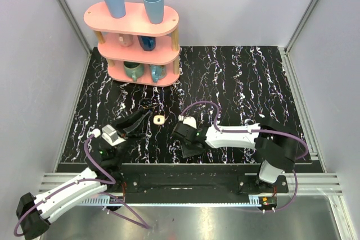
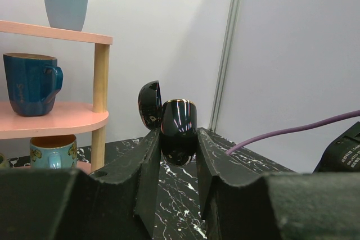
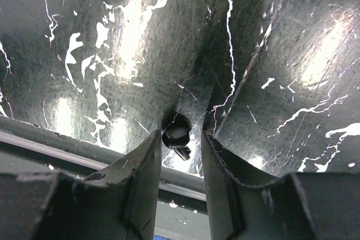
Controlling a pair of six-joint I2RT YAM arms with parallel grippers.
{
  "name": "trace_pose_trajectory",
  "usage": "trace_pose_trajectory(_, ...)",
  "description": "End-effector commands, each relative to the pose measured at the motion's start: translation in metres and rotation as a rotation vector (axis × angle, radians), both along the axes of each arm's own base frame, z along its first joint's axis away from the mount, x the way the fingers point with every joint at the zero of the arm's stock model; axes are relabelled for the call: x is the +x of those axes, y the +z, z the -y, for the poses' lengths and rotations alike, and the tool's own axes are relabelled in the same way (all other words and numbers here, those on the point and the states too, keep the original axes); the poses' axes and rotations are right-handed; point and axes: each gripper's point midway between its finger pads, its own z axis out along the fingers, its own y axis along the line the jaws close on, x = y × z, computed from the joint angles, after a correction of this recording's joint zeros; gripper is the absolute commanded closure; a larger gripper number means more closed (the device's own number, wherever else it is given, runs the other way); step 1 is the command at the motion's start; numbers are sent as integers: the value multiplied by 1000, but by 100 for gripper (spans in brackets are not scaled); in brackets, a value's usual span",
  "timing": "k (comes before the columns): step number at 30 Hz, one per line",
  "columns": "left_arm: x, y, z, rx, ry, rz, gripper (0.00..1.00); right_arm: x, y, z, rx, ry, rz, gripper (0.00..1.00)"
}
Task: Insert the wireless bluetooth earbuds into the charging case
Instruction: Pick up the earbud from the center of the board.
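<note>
The charging case is open and shows its cream inside from above. In the left wrist view its glossy black shell sits between my fingertips, lid up to the left. My left gripper is shut on it, well above the table. My right gripper points down near the table's front edge. Its jaws stand narrowly apart around a tiny bud-shaped thing, dark in shadow, which touches the left finger and is clear of the right one. No other earbud shows for certain.
A pink shelf with mugs and two blue cups stands at the back left. A tiny unclear thing lies behind the case. A purple cable loops over the right arm. The metal front rail runs just below the right fingers.
</note>
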Motion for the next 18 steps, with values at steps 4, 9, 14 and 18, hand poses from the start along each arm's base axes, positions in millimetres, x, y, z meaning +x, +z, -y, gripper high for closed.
trace_pose_trajectory(4,4,-20,0,26,18,-28,100,-1,5,-5,-22,8,17,59)
trace_pose_trajectory(9,5,-20,-1,24,21,-30,100,-1,1,-8,-37,16,18,59)
trace_pose_trajectory(14,5,-20,0,30,21,-29,100,0,-2,-8,-50,19,19,62)
trace_pose_trajectory(18,5,-20,1,34,17,-29,100,1,-2,-7,-56,17,25,63)
